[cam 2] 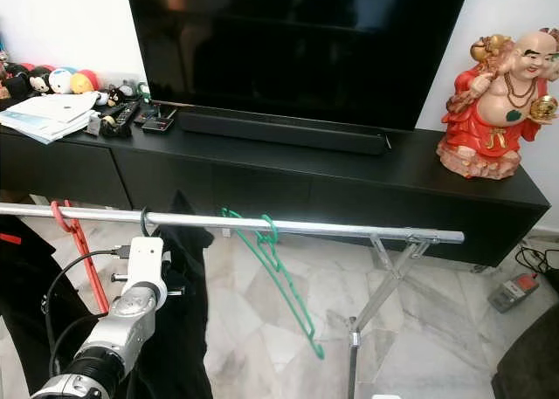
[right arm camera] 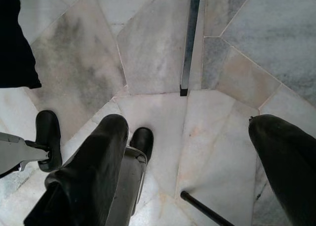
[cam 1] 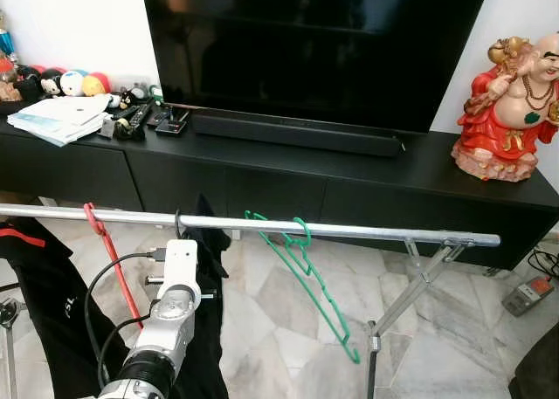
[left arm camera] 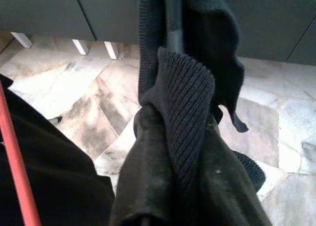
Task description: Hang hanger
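Black knit cloth, a garment on a black hanger, hangs from the silver rail, its hook over the bar just above the left claw. That claw's fingers are closed on a fold of the knit. A green hanger hangs empty farther along the rail, a red hanger on the other side. The right claw is spread wide over the marble floor, gripping nothing. Behind stands a black TV cabinet.

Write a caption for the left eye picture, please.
Left tool shut on a black garment hung on the rail, beside a green hanger.
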Tool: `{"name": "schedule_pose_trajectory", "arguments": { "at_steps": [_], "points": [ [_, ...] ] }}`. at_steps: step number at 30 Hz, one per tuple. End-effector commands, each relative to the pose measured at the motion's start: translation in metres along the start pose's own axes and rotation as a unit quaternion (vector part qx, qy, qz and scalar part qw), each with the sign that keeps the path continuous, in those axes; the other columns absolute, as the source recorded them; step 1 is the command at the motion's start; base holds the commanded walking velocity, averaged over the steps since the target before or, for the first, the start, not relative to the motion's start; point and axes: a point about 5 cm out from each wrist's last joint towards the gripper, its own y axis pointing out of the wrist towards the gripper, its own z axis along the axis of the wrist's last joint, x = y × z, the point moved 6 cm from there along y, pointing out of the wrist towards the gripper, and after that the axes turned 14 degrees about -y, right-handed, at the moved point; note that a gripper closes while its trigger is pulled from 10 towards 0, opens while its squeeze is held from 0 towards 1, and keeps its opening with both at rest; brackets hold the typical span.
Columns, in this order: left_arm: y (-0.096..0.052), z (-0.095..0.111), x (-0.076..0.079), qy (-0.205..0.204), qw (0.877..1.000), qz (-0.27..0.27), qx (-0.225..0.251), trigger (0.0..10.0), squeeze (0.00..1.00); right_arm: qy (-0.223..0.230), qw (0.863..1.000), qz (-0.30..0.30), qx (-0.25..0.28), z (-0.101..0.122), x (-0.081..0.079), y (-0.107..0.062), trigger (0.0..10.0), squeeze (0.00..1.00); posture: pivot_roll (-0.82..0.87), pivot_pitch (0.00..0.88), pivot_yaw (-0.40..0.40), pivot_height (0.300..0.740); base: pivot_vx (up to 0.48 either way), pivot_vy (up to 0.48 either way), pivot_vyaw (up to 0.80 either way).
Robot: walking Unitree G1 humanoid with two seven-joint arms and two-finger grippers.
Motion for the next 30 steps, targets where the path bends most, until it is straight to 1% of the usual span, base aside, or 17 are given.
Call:
{"name": "schedule_pose_trajectory", "arguments": {
  "at_steps": [1,3,5,9,11,12,13,16,17,18,20,21,22,23,26,29,30],
  "points": [
    [-0.002,0.002,-0.003,-0.004,1.0,0.004,0.013,10.0,1.0,-0.003,1.0,0.002,-0.005,-0.002,-0.001,0.0,10.0,0.0,0.05,0.0,-0.039,0.74,0.0,0.0,0.0],
    [-0.003,0.004,-0.002,0.001,1.0,0.002,0.02,10.0,1.0,-0.004,1.0,0.003,-0.004,-0.002,-0.001,0.0,10.0,0.0,0.05,0.0,-0.039,0.74,0.0,0.0,0.0],
    [-0.007,0.015,0.001,0.019,0.998,-0.003,0.057,10.0,1.0,-0.005,1.0,0.004,-0.003,-0.002,-0.001,0.0,10.0,0.0,0.04,0.0,-0.034,0.74,0.0,0.0,0.0],
    [-0.013,0.017,0.002,0.024,0.997,-0.006,0.071,10.0,1.0,-0.004,1.0,0.004,-0.004,-0.002,-0.001,0.0,10.0,0.0,0.05,0.0,-0.035,0.74,0.0,0.0,0.0],
    [-0.021,0.017,0.002,0.032,0.996,-0.011,0.082,10.0,1.0,-0.004,1.0,0.004,-0.004,-0.003,-0.001,0.0,10.0,0.0,0.05,0.0,-0.033,0.74,0.0,0.0,0.0],
    [-0.021,0.017,0.002,0.032,0.996,-0.011,0.082,10.0,1.0,-0.004,1.0,0.004,-0.004,-0.003,-0.001,0.0,10.0,0.0,0.05,0.0,-0.033,0.74,0.0,0.0,0.0],
    [-0.026,0.017,0.001,0.039,0.995,-0.013,0.089,10.0,1.0,-0.006,1.0,0.005,-0.004,-0.003,0.0,0.0,10.0,0.0,0.05,0.0,-0.032,0.74,0.0,0.0,0.0],
    [-0.033,0.017,-0.002,0.039,0.995,-0.013,0.094,10.0,1.0,-0.006,1.0,0.005,-0.005,-0.003,0.0,-0.001,10.0,0.0,0.05,0.0,-0.032,0.74,0.0,0.0,0.0],
    [-0.04,0.017,-0.006,0.038,0.994,-0.013,0.099,10.0,1.0,-0.008,1.0,0.005,-0.005,-0.004,0.0,-0.001,10.0,0.0,0.06,0.0,-0.029,0.74,0.0,0.0,0.0],
    [-0.04,0.017,-0.006,0.038,0.994,-0.013,0.099,10.0,1.0,-0.008,1.0,0.005,-0.005,-0.004,0.0,-0.001,10.0,0.0,0.06,0.0,-0.029,0.74,0.0,0.0,0.0],
    [-0.052,0.017,-0.012,0.04,0.992,-0.013,0.119,10.0,1.0,-0.01,1.0,0.006,-0.006,-0.004,0.0,-0.001,10.0,0.0,0.06,0.0,-0.024,0.74,0.0,0.0,0.0],
    [-0.052,0.017,-0.012,0.04,0.992,-0.013,0.119,10.0,1.0,-0.01,1.0,0.006,-0.006,-0.004,0.0,-0.001,10.0,0.0,0.06,0.0,-0.024,0.74,0.0,0.0,0.0],
    [-0.056,0.018,-0.014,0.046,0.991,-0.013,0.128,10.0,1.0,-0.011,1.0,0.006,-0.006,-0.004,0.0,-0.001,10.0,0.0,0.06,0.0,-0.022,0.74,0.0,0.0,0.0],
    [-0.067,0.019,-0.018,0.063,0.987,-0.019,0.147,10.0,0.0,-0.012,1.0,0.007,-0.006,-0.005,0.0,-0.001,10.0,0.0,0.06,0.0,-0.022,0.74,0.0,0.0,0.0],
    [-0.08,0.024,-0.023,0.061,0.983,-0.015,0.172,10.0,0.0,-0.013,1.0,0.007,-0.007,-0.005,0.001,-0.001,10.0,0.0,0.06,0.0,-0.024,0.74,0.0,0.0,0.0],
    [-0.094,0.027,-0.034,0.038,0.981,0.008,0.191,10.0,0.0,-0.02,1.0,0.007,-0.008,-0.005,0.002,-0.001,10.0,0.0,0.07,0.0,-0.025,0.74,0.0,0.0,0.0],
    [-0.094,0.027,-0.034,0.038,0.981,0.008,0.191,10.0,0.0,-0.02,1.0,0.007,-0.008,-0.005,0.002,-0.001,10.0,0.0,0.07,0.0,-0.025,0.74,0.0,0.0,0.0]
  ]
}}
